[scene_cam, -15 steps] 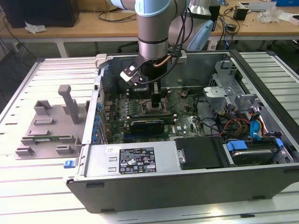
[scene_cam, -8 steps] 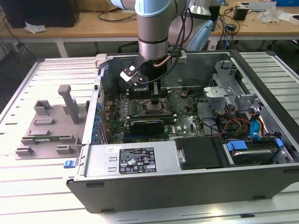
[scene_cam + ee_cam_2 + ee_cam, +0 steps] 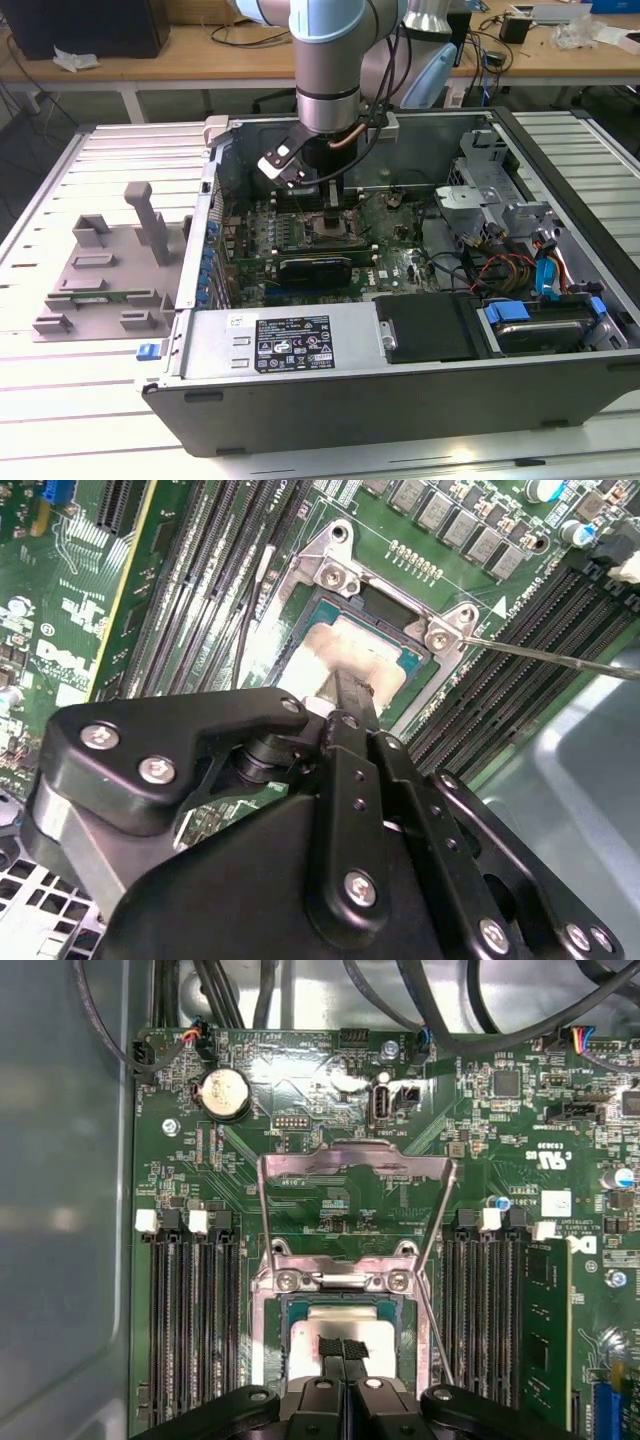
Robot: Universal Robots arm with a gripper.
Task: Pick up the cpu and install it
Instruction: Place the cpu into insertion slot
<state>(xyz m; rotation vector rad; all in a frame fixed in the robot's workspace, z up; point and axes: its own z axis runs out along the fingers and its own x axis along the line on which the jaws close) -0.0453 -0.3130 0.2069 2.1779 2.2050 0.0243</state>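
With the pincer [image 3: 341, 1348] clenched and its tips on the cpu [image 3: 310, 1348], which lies in the open socket [image 3: 340, 1280], off-centre pressure may tilt the cpu and damage the socket.

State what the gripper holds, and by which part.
Nothing seems held: the gripper, shut, sits on top of the cpu, which lies in the socket.

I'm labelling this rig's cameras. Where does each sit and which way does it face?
Exterior view: off the arm, above and beside the open computer case, looking down into it; the arm shows.
First wrist view: on the wrist, facing the motherboard squarely; the gripper shows.
Second wrist view: on the wrist, looking obliquely along the gripper.
Both wrist views share the cpu in the socket.
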